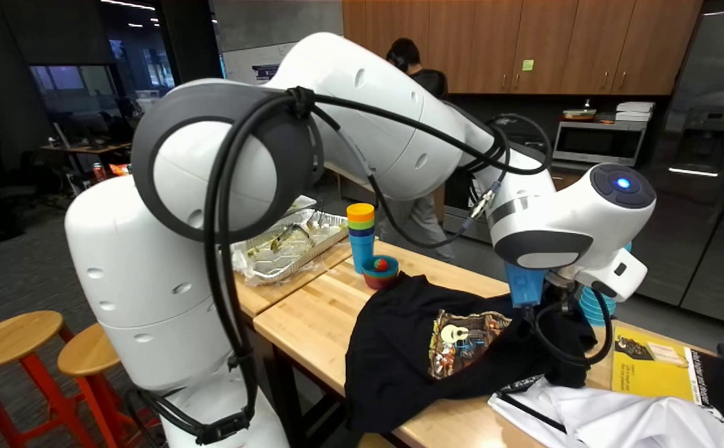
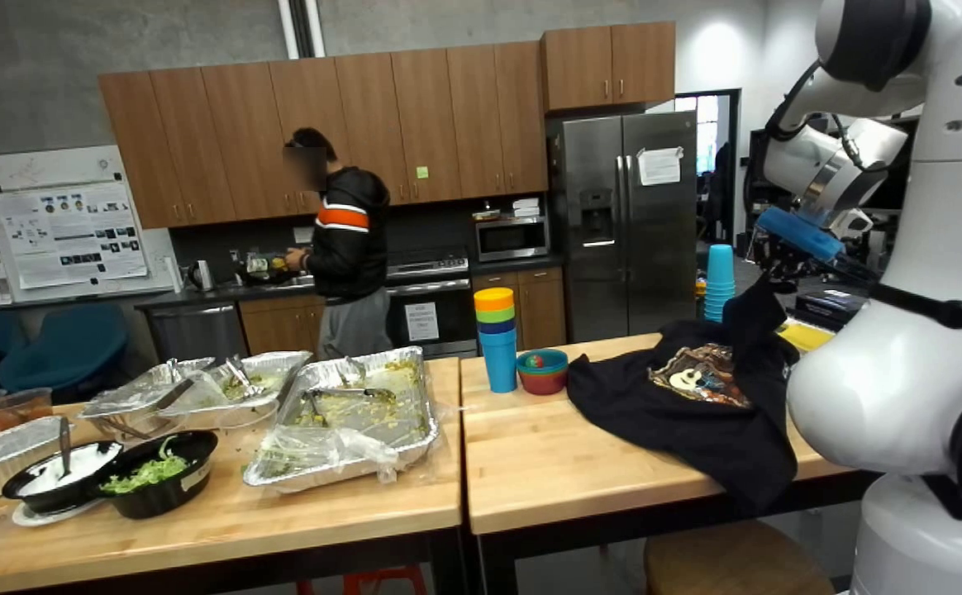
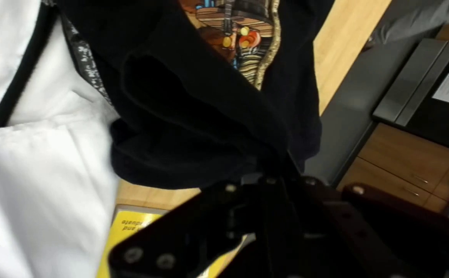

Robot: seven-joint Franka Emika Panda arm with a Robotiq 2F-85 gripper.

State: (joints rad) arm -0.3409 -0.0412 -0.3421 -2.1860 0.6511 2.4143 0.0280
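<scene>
A black shirt (image 1: pixel 393 354) with a colourful guitar print lies across the wooden table, and part of it hangs over the near edge. It also shows in an exterior view (image 2: pixel 696 430) and in the wrist view (image 3: pixel 224 100). My gripper (image 3: pixel 272 172) is shut on a bunched part of the black shirt and holds that part raised above the table. In an exterior view my gripper (image 2: pixel 778 277) stands at the top of the lifted cloth. The fingertips are dark against the black cloth. A white cloth (image 3: pixel 43 193) with a black stripe lies beside the shirt.
A yellow book (image 1: pixel 654 367) lies near the white cloth. Stacked cups (image 2: pixel 498 347) and small bowls (image 2: pixel 542 380) with a red item stand beside the shirt. Light blue cups (image 2: pixel 720 281) stand behind it. Foil trays (image 2: pixel 357 413) are on the adjoining table. A person (image 2: pixel 357 231) stands at the counter.
</scene>
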